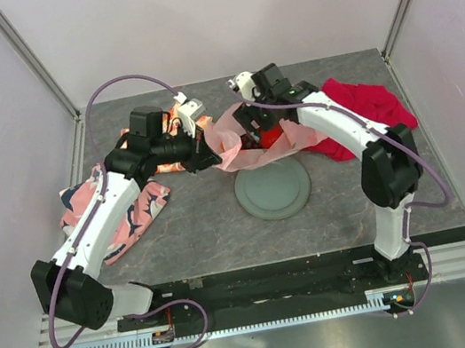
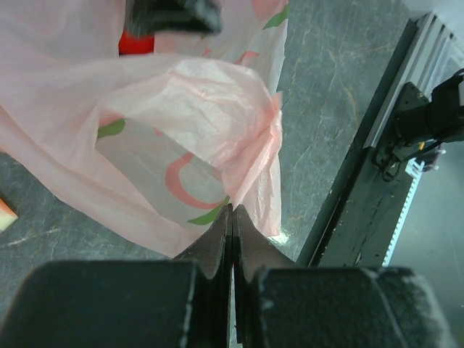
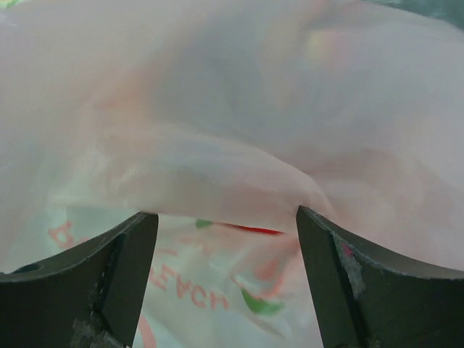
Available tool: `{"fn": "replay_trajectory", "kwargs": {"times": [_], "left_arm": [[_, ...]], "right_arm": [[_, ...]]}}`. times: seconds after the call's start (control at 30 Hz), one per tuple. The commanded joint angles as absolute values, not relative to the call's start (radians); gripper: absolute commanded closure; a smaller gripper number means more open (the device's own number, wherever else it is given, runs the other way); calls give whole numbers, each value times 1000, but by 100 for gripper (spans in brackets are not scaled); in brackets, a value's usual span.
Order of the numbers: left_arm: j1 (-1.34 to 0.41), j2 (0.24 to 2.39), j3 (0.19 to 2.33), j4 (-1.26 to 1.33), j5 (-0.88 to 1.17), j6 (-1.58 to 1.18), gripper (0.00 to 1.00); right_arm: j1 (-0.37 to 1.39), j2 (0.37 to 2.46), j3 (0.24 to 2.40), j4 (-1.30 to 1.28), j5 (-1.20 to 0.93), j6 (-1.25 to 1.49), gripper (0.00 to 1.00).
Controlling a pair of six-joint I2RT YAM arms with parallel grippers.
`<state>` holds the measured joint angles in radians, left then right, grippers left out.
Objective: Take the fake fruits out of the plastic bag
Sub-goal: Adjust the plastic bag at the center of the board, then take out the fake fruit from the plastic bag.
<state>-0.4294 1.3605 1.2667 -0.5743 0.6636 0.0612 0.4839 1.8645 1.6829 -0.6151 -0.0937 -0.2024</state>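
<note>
**pearl_07:** where's the plastic bag (image 1: 228, 139) sitting right now?

**yamfan:** it's bunching up a bit above the middle of the top view, just above a round grey disc (image 1: 273, 189) on the table (image 1: 207, 232). Something red (image 1: 273, 137) is peeking out of it, can't tell if that's a fruit.

**pearl_07:** and the grippers?

**yamfan:** the left gripper (image 2: 232, 214) is coming in from the left, fingers (image 2: 210, 246) pressed together and pinching the bag's edge. The right gripper (image 3: 225, 217) is poking into the bag from the right, jaws spread wide with only pink film between them.

**pearl_07:** anything else lying around?

**yamfan:** a red cloth (image 1: 369, 105) is sitting at the upper right, and a pink-and-navy cloth (image 1: 132, 219) is lying under the left arm.
</note>
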Motion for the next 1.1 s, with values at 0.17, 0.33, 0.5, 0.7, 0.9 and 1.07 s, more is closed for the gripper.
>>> {"fn": "replay_trajectory", "kwargs": {"times": [0.17, 0.33, 0.5, 0.7, 0.9, 1.07], "left_arm": [[-411, 1295, 1290, -578, 773, 34, 98], [-408, 1299, 1241, -578, 765, 60, 98], [-407, 1315, 1212, -560, 772, 57, 98], [-407, 1339, 1224, -551, 765, 60, 98], [-408, 1345, 1218, -540, 762, 60, 98], [-408, 1350, 1213, -531, 759, 60, 98]], "right_arm": [[515, 1974, 1735, -620, 17, -201, 11], [522, 1979, 1695, -586, 149, -212, 6], [523, 2013, 1663, -581, 192, -227, 4], [523, 2068, 1667, -566, 206, -222, 4], [523, 2100, 1686, -566, 206, -219, 13], [511, 2060, 1684, -571, 167, -233, 42]]}}
